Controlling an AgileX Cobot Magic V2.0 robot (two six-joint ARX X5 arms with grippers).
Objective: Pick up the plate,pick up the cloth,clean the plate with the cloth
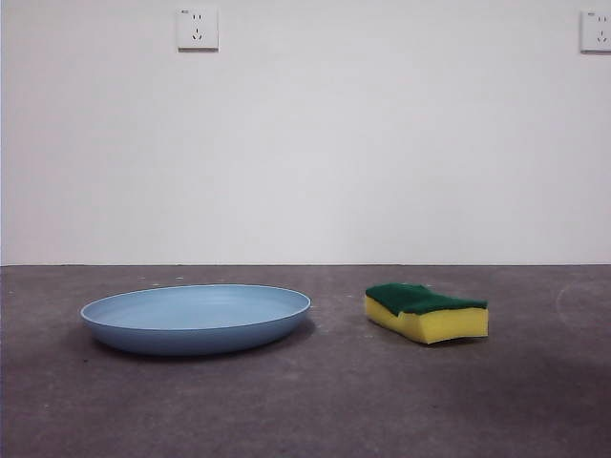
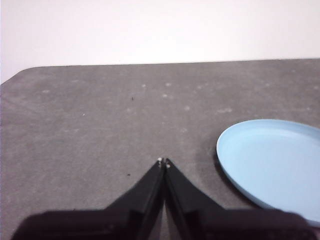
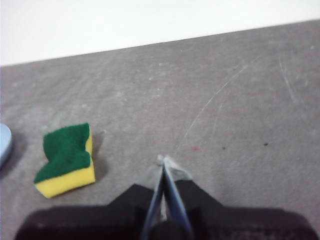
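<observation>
A plain white wall with two sockets backs a grey, scuffed counter. The plate lies flat on it, away from the edges as far as the front view shows, with the cloth near it but apart. This cloth is really a sponge block: yellow foam under a dark green scouring layer, slightly warped, green side up. The plate is light blue, smooth, round and shallow, with a low raised rim.

Neither arm shows in the front view. The left end effector hangs above bare counter beside the plate, its jaws pressed together with nothing between them. The right end effector is likewise closed and empty, short of the sponge.

Both pickups remain to be done. The plate looks the harder one: its rim sits low against the counter and its surface looks slick, so a jaw could skid off or push the plate along. The soft foam may squash and twist if pinched off-centre.
</observation>
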